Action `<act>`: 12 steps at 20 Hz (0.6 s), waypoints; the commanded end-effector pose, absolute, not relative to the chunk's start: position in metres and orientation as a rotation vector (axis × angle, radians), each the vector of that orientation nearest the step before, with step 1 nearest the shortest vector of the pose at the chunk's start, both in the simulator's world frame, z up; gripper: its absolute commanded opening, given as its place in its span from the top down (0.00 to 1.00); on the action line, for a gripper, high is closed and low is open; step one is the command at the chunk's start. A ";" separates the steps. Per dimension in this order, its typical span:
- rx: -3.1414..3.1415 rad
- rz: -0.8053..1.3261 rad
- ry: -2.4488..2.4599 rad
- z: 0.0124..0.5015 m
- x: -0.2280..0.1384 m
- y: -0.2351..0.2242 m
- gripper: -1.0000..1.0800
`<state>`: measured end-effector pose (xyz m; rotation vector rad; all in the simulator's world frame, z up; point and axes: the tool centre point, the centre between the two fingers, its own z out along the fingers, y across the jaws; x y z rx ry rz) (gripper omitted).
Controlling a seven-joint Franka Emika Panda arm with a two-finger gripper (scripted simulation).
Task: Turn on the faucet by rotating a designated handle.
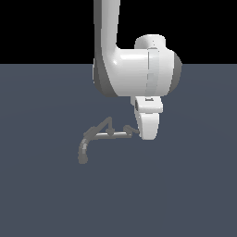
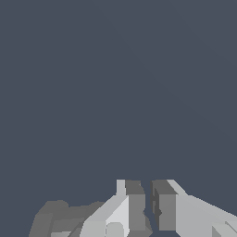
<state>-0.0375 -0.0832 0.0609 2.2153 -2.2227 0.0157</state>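
The faucet [image 1: 99, 134] is a small dull grey fixture on the dark floor, with a curved spout [image 1: 83, 150] and a thin shiny bar [image 1: 118, 134]. A longer slanted lever [image 1: 105, 124] forms a peak above the bar. The handle [image 1: 129, 129], a short dark stub, sits at the bar's end toward the exterior view's right. My gripper [image 1: 144, 133] hangs right against that stub, and the white hand hides the contact. In the wrist view the gripper [image 2: 149, 187] is shut, with only a thin slit between its fingers [image 2: 134, 203]. A grey faucet part [image 2: 58, 217] lies beside one finger.
The arm's large white link [image 1: 139, 71] hangs above the faucet and blocks the view behind it. The dark blue-grey floor [image 1: 185, 185] spreads around the fixture.
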 end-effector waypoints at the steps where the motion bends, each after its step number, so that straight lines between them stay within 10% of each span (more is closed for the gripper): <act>1: 2.260 0.002 -2.183 0.061 -0.041 -0.057 1.00; 12: 2.170 0.013 -2.251 0.061 -0.044 -0.066 1.00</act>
